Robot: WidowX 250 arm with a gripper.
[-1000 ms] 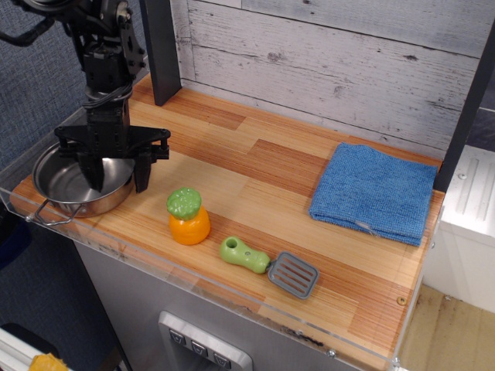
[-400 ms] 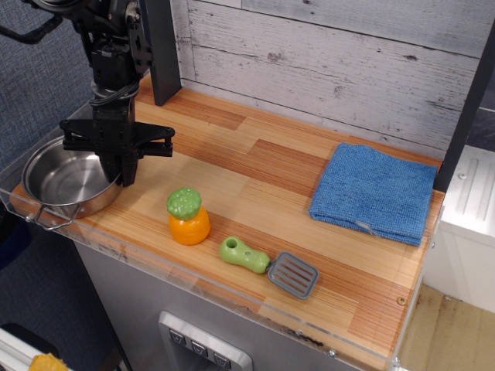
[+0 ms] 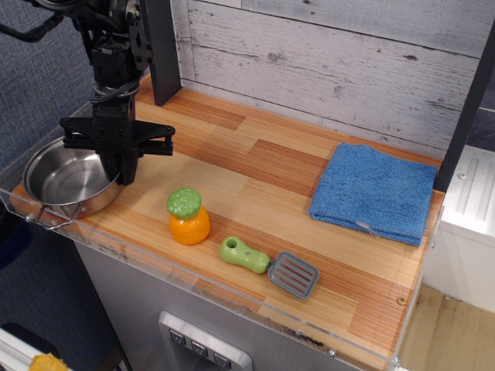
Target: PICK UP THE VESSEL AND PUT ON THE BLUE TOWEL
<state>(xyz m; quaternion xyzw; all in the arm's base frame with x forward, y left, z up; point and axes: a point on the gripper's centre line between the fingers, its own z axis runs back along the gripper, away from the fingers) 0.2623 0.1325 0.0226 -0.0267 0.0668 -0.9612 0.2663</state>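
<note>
The vessel [image 3: 62, 179], a shallow shiny steel pot with wire loop handles, sits at the far left end of the wooden counter. My gripper [image 3: 124, 178] points straight down at the pot's right rim. Its fingers are drawn together and pinch the rim. The pot still looks to be resting on the counter. The blue towel [image 3: 375, 192], a folded fuzzy square, lies flat at the far right of the counter, well away from the pot.
An orange toy with a green top [image 3: 188, 218] stands just right of the pot. A green-handled grey slotted spatula [image 3: 267, 264] lies near the front edge. A dark post [image 3: 160, 46] rises behind my arm. A plank wall runs along the back.
One second ago the fingers were open astride the pot's right rim. They have since shut on it, and the pot has shifted slightly left. Almost nothing has moved in the last 0.4 s.
</note>
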